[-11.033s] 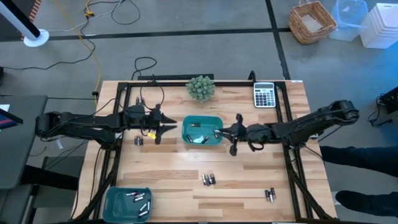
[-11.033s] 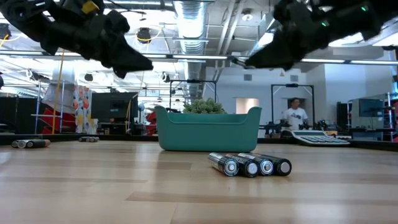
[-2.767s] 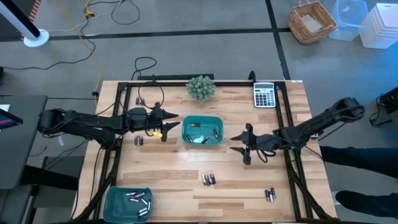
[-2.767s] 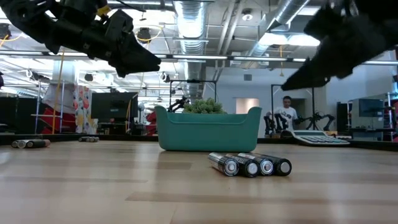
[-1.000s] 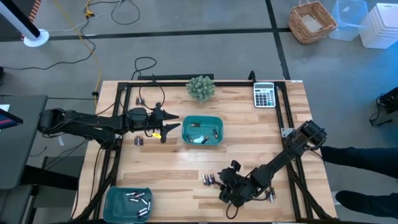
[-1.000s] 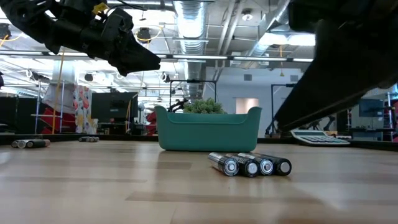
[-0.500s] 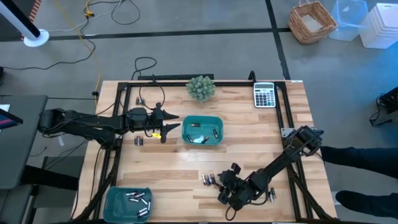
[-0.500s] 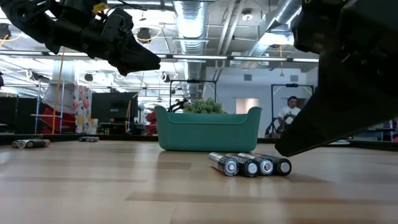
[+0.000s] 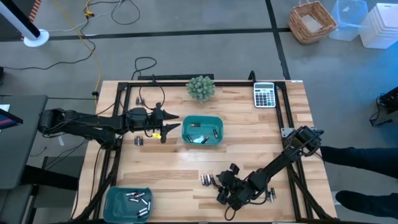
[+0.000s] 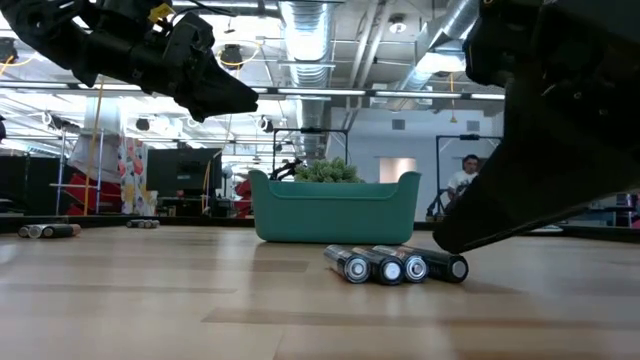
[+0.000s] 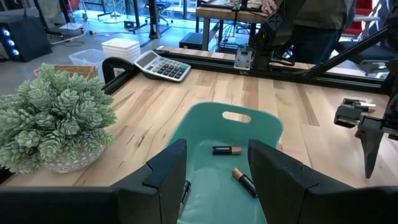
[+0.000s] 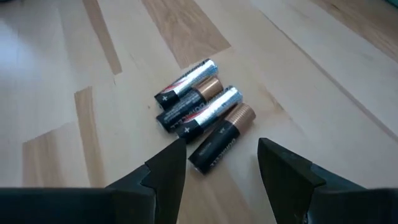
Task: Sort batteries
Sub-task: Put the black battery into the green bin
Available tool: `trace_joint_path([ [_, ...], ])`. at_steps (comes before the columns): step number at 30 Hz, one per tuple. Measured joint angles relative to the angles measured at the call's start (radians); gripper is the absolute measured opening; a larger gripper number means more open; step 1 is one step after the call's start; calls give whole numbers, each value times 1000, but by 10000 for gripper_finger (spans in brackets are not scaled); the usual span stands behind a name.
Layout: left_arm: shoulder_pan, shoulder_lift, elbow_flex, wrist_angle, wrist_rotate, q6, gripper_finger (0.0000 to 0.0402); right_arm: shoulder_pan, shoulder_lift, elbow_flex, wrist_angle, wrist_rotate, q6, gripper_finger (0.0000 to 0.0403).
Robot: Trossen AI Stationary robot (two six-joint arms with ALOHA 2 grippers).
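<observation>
Several batteries [image 12: 202,118] lie side by side on the wood at the near middle of the table [image 9: 208,180]; in the low view they form a row [image 10: 395,266]. My right gripper [image 12: 217,165] is open and slants down at the right end of this row [image 9: 225,180], with the nearest battery's dark end [image 12: 199,157] just ahead of its fingertips. My left gripper [image 9: 171,126] hovers open at the left wall of the teal tray [image 9: 202,119], with nothing between its fingers [image 11: 214,168]. A few batteries [image 11: 224,150] lie in that tray. My right gripper comes slanting down from the table's right with its fingers spread. One fingertip [image 12: 176,151] stands right at the nearest battery's dark end [image 12: 198,158]; whether it touches, I cannot tell. All the batteries lie flat on the table.
A second teal tray [image 9: 115,198] with several batteries sits at the near left corner. Loose batteries lie left of the middle tray [image 9: 138,140] and near the right edge [image 9: 270,195]. A potted plant [image 9: 201,88] and a calculator [image 9: 264,95] stand at the far edge.
My right gripper has come down from the middle tray to the right end of the battery row and opened wider. The row has spread: its left cells have rolled slightly toward the table's left, while the rightmost one has stayed in place.
</observation>
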Motion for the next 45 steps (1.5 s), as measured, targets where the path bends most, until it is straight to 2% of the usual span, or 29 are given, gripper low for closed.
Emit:
trace_joint_path([
  [10,0,0,0,0,0,-1,165,-17,0,0,53,-19,-42,213],
  [35,0,0,0,0,0,3,165,-66,0,0,-76,-59,-41,212],
  [45,0,0,0,0,0,3,165,-83,-2,2,-156,-69,-42,166],
])
